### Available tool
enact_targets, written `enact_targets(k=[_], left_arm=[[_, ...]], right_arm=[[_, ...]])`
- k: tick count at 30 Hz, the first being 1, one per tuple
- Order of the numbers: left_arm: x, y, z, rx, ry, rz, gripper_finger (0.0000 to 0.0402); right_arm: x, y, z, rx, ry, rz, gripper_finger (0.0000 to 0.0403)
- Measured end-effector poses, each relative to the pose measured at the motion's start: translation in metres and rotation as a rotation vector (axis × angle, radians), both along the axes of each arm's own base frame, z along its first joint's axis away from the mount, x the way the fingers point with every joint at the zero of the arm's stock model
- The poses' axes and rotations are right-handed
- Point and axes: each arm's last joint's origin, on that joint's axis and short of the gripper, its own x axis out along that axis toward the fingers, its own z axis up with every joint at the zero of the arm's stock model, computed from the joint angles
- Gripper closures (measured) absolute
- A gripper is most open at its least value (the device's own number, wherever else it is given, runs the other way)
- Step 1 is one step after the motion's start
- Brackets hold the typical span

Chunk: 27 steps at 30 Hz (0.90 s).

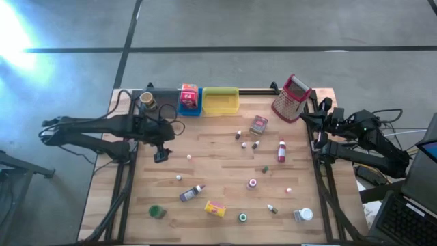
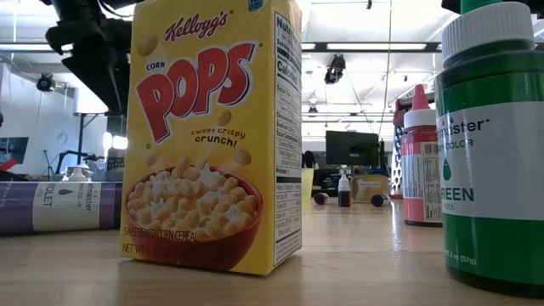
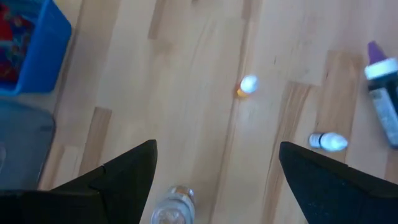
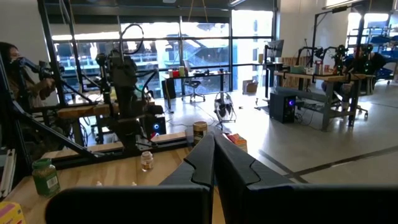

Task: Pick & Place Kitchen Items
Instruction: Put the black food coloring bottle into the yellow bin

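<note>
Left end effector (image 1: pixel 161 156) spread wide, hanging over the worktop (image 1: pixel 225 171) just in front of the blue tray (image 1: pixel 190 101), nothing gripped. Between its two fingers (image 3: pixel 118 174), a small clear jar (image 3: pixel 173 210), only half in the wrist view. Right end effector (image 4: pixel 214 158) shut and empty, waiting far from the blue tray at the worktop's other side, near the grater (image 1: pixel 292 98).

Possible trouble from here:
- Coming down off-centre and pushing the small clear jar over with one finger; likely rolling after that, because round.
- Closing too high and catching only the lid, then slipping.
- Dropping on the tray's rim instead of inside, since the blue tray already carries a red packet (image 1: pixel 188 96).

Further from the blue tray, other kitchen items lying loose: a tiny white-capped bottle (image 3: pixel 249 84), a second one standing upright, a purple-capped bottle (image 3: pixel 382 93), a yellow box (image 1: pixel 215 209).

Hard to make out: from above, the small clear jar hidden under the arm; at table height, most of the scene blocked by a cereal box (image 2: pixel 212 136) and a green bottle (image 2: pixel 493 144). Cannot tell the jar's content.
</note>
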Motion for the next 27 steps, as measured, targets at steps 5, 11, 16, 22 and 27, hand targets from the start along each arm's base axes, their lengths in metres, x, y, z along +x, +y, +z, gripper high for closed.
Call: enact_targets(k=[5, 11, 16, 22, 27], left_arm=[[0.001, -0.002, -0.003, 0.006, -0.066, -0.042, 0.006], [-0.008, -0.002, 0.002, 0.035, -0.104, -0.044, 0.006], [-0.025, -0.002, 0.021, 0.098, -0.288, -0.052, 0.0062], [-0.051, -0.003, 0.033, 0.178, -0.508, -0.049, 0.0062], [-0.072, -0.002, 0.028, 0.233, -0.604, 0.004, 0.0062]], right_arm=[[0.0, 0.0, 0.0, 0.0, 0.001, 0.0, 0.0394], [0.0, 0.0, 0.0, -0.001, 0.001, 0.0, 0.0394], [0.0, 0.0, 0.0, -0.001, 0.001, 0.0, 0.0394], [0.0, 0.0, 0.0, 0.0, 0.0, 0.0, 0.0394], [0.0, 0.0, 0.0, 0.0, 0.0, 0.0, 0.0394]])
